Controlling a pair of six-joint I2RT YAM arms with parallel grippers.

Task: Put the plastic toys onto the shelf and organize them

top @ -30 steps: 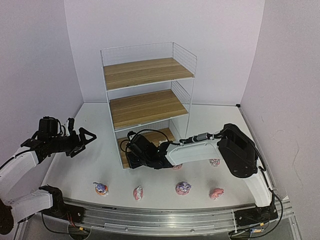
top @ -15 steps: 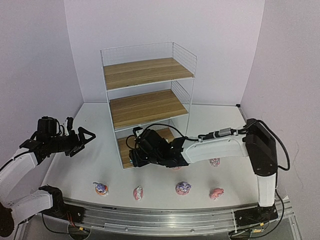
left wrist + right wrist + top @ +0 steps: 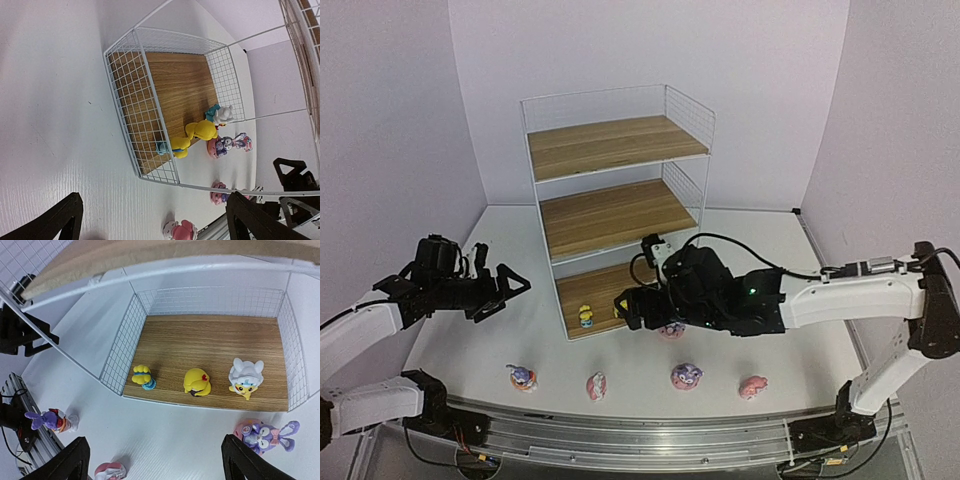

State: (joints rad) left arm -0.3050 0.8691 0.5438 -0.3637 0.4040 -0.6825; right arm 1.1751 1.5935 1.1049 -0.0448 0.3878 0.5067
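The shelf (image 3: 610, 215) is the biggest thing before me: three wooden boards in a white wire frame, standing in the middle of the table (image 3: 510, 340). On its two upper boards I can see nothing.

My right gripper (image 3: 154, 440) hangs just in front of the lowest board (image 3: 215, 345). Its fingers are spread wide and there is nothing between them. I judge it is here because this tier is the one being filled. My left gripper (image 3: 512, 296) is held well to the left of the shelf, also fully spread and empty, probably to leave room for the other arm.

Three small toys (image 3: 196, 380), two yellow and one white, stand in a row near the front edge of that board, so like is put with like. A purple bunny (image 3: 265, 433) is on the table just outside the front corner.

The right wrist view shows all three small ones. From above I count only two, because my own wrist hides the third. Only the top view shows all of the four toys (image 3: 686, 376) in a line near the table's near edge, not yet placed.
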